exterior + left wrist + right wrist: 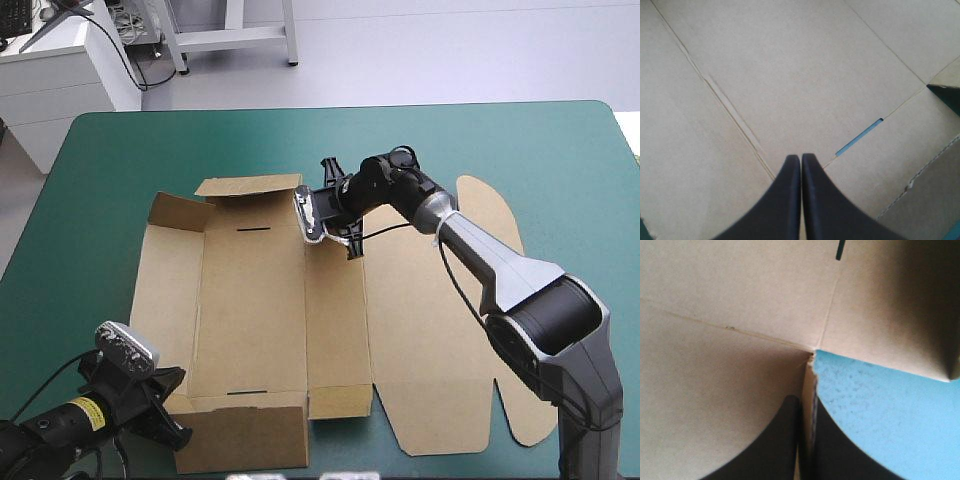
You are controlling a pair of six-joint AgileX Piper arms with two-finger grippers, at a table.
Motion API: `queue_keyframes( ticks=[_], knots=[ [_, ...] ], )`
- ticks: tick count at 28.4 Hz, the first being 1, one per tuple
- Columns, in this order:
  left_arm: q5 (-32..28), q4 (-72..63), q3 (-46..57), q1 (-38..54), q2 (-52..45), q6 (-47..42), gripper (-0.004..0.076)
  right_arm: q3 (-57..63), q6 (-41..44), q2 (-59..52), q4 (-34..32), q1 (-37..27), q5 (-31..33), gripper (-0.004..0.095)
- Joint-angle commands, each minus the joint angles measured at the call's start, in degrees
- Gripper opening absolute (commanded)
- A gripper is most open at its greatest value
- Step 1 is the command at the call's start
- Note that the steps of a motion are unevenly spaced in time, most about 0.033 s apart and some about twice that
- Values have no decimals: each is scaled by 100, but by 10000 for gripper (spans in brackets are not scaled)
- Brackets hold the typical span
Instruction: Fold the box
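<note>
Seemingly idle, the left gripper (801,159) hovers over the box's (250,300) near left corner, fingers pressed together around nothing visible. The brown box lies half-formed mid-table. At its far wall, the right gripper (807,402) pinches board, probably to raise it.

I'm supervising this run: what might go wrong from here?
The right arm's black fingers pinch only a corner edge of the brown cardboard box, so the board might slip or tear there. The raised far flap looks untucked and may drop back flat.
</note>
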Motion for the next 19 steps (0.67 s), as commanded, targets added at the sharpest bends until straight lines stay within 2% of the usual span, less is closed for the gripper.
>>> queue_keyframes(
  ticks=[1, 6, 9, 15, 17, 19],
  knots=[
    [-334, -100, -188, 7, 22, -11, -8, -210, 236, -343, 112, -8, -245, 196],
    [-334, -100, -188, 7, 22, -11, -8, -210, 817, -343, 88, -18, -428, 569],
    [-334, -81, -188, 7, 22, -11, -8, -210, 1239, -343, 88, -18, -611, 698],
    [-334, -81, -188, 7, 22, -11, -8, -210, 2229, -544, -53, -18, -532, 657],
    [-334, -81, -188, 7, 22, -11, -8, -210, 2506, -666, -197, -18, -462, 608],
    [-334, -81, -188, 7, 22, -11, -8, -222, 3122, -916, -472, -18, -336, 511]
  ],
)
